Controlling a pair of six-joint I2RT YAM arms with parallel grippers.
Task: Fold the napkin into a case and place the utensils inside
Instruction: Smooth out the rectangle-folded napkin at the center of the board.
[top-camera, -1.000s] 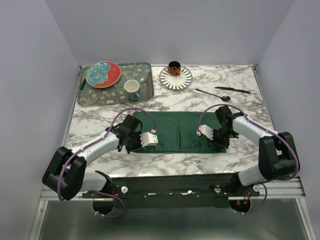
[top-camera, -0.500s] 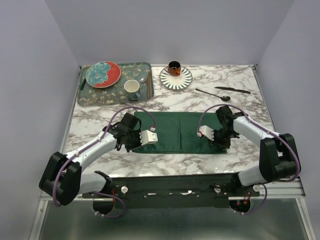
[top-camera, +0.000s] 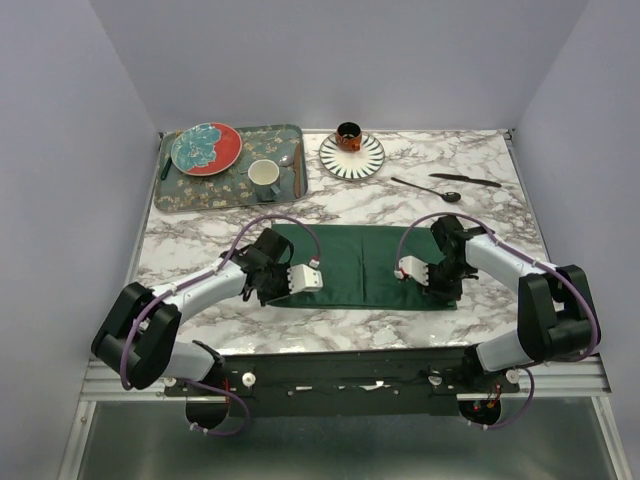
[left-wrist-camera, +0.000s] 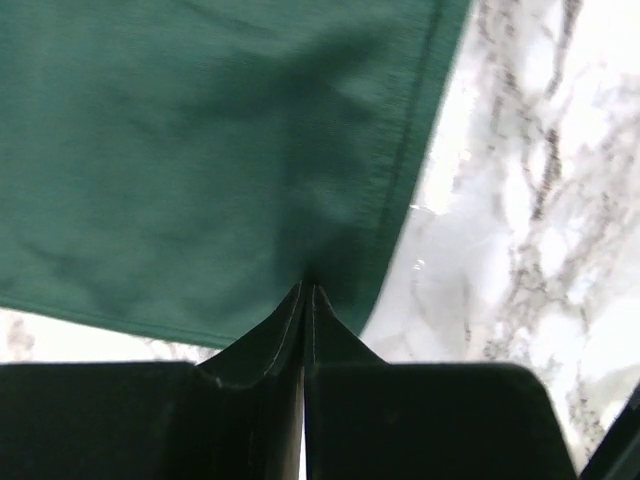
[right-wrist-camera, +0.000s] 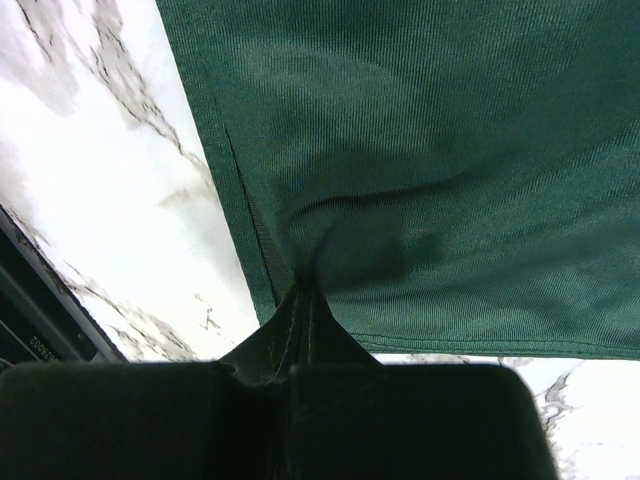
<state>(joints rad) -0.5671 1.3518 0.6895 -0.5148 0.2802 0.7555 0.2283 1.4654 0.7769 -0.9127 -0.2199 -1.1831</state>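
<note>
Marble table (top-camera: 340, 205) holds everything. At the front, the left gripper (left-wrist-camera: 305, 292) has slid inward a bit and now pinches the left corner of the napkin (top-camera: 355, 262). The right gripper (right-wrist-camera: 300, 290) still pinches the right corner. Two black utensils (top-camera: 465, 180) lie far back, unmoved.

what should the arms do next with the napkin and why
Probably straighten both near corners a little and then let go of them. The left gripper and right gripper each pinch the napkin at a near corner, and it lies flat and wide, not yet a narrow case.
</note>
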